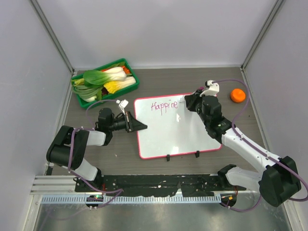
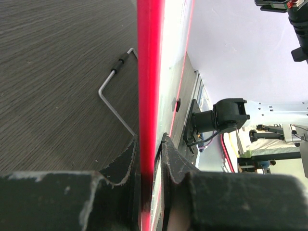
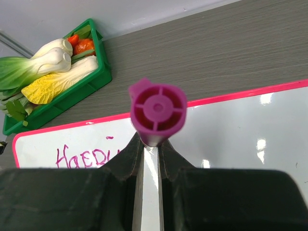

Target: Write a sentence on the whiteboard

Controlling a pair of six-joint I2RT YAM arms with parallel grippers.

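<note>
1. A whiteboard (image 1: 178,130) with a thin pink-red frame stands propped at a slant at mid-table between the two arms, with two small black feet (image 1: 168,157) at its near edge.
2. The sentence (image 1: 164,105) runs along the board's far edge in thin magenta script and reads "Happine". The rest of the glossy face is plain white.
3. The left gripper (image 1: 139,126) pinches the board's left edge. In the left wrist view its jaws stand narrow, one on each side of the red frame.
4. The right gripper (image 1: 188,102) sits over the far-right end of the writing. In the right wrist view it is clamped on a purple marker (image 3: 157,108), whose butt end faces the camera.
5. The table (image 1: 163,79) is dark grey woodgrain, enclosed by pale grey walls (image 1: 144,29) on three sides.
6. A green tray (image 1: 135,84) of leafy vegetables sits in the far-left corner, near the board's far-left corner but apart from it.
7. A small orange object (image 1: 237,95) lies to the right of the right gripper, off the board.
8. A bent metal rod (image 2: 113,82), the foot of the board's stand, rests on the table behind the board.
9. A strip of tabletop shows between the board's far edge and the back wall.
</note>
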